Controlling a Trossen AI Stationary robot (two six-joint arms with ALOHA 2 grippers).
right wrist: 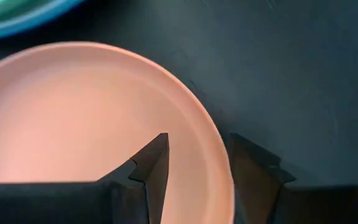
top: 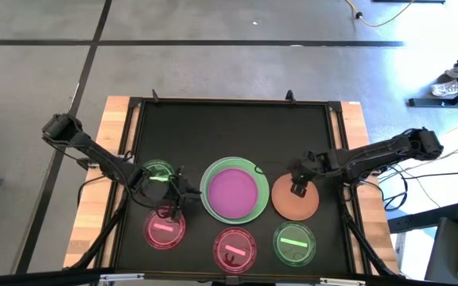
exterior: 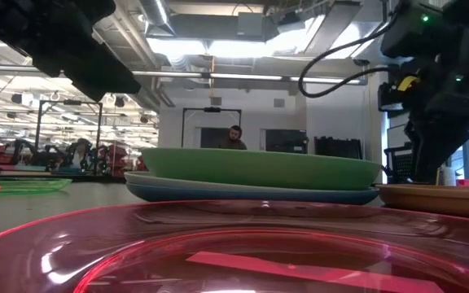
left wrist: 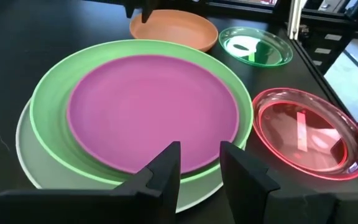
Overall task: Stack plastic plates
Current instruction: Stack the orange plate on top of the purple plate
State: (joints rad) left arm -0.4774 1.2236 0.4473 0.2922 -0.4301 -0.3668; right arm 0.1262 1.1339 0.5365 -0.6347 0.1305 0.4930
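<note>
While the overhead camera shows only a round purple plastic plate [top: 232, 193] nested in a larger green plastic plate [top: 206, 187] at the middle of the black table [top: 229, 127], the table-level camera reveals a blue plate [exterior: 243, 194] beneath the green one, and the left wrist camera a whitish plate [left wrist: 33, 160] under it. Right of this stack lies a smaller orange plastic plate [top: 295, 203]. The right gripper [top: 299, 188] straddles its rim, fingers apart. The left gripper [top: 183, 193], fingers apart, sits at the stack's left edge. Four small translucent plates surround them: green [top: 159, 173] at left, pink [top: 165, 229] near-left, pink [top: 234, 249] nearest, green [top: 295, 243] near-right.
</note>
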